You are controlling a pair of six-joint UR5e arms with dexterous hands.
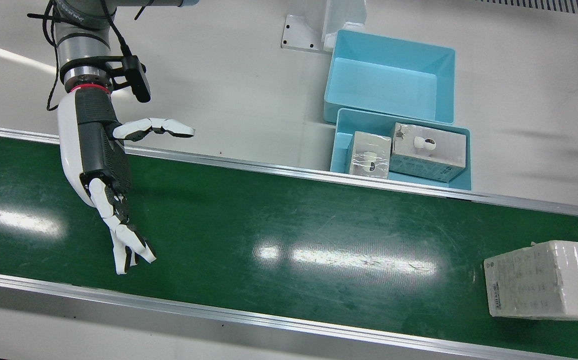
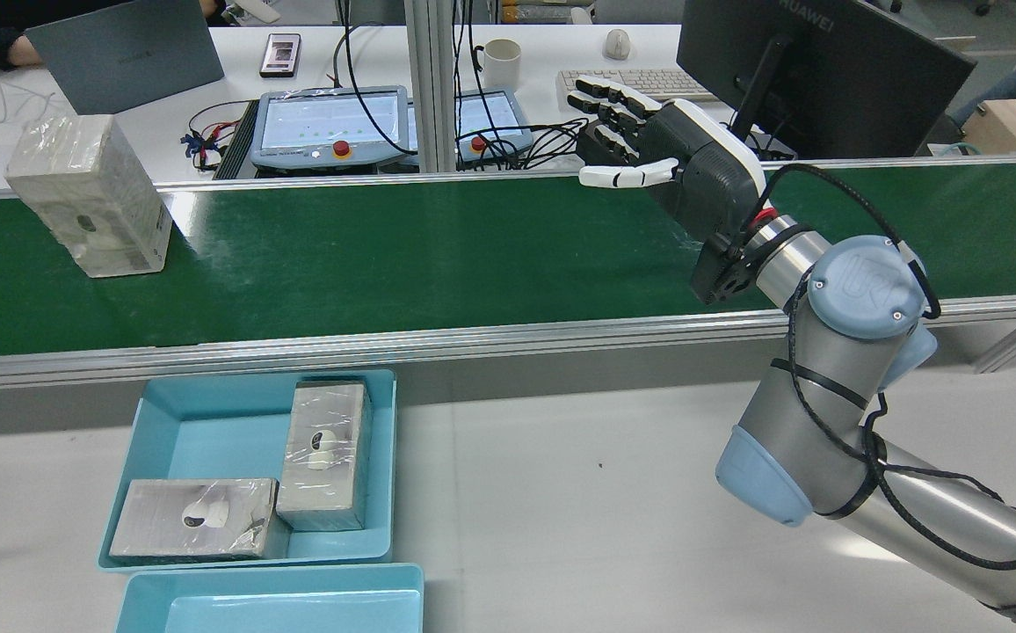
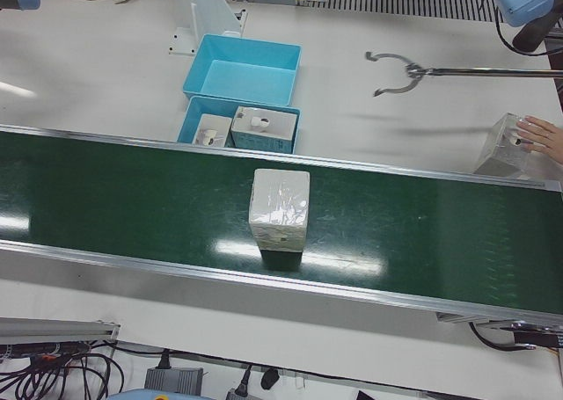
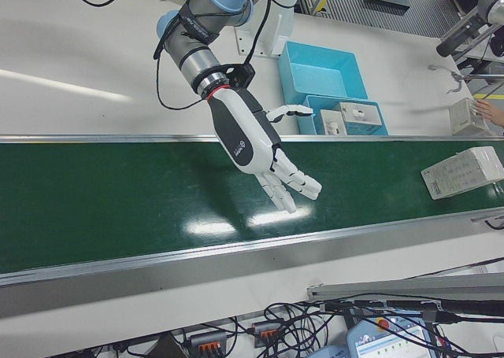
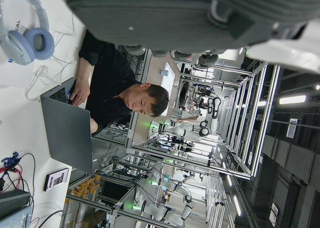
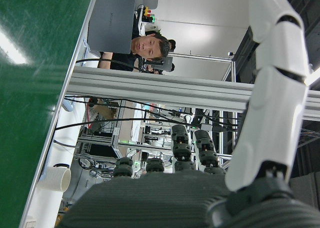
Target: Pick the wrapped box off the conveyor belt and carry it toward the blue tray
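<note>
Over the green conveyor belt the right hand hovers, fingers spread and empty, apparently waiting for the wrapped box, well apart downbelt. Beside the belt, the blue tray already holds two boxes. Only the left hand's dark underside, fingertips and white thumb show, so its fingers cannot be fully judged.

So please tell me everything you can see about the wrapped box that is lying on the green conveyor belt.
The wrapped box is a pale, whitish carton under clear, wrinkled, shiny film, with small print and a label on its sides. It stands alone on the green conveyor belt, at the end nearer the robot's left side. Nothing touches it but the belt. The right hand hovers open over the far end of the belt, well apart from it.
</note>
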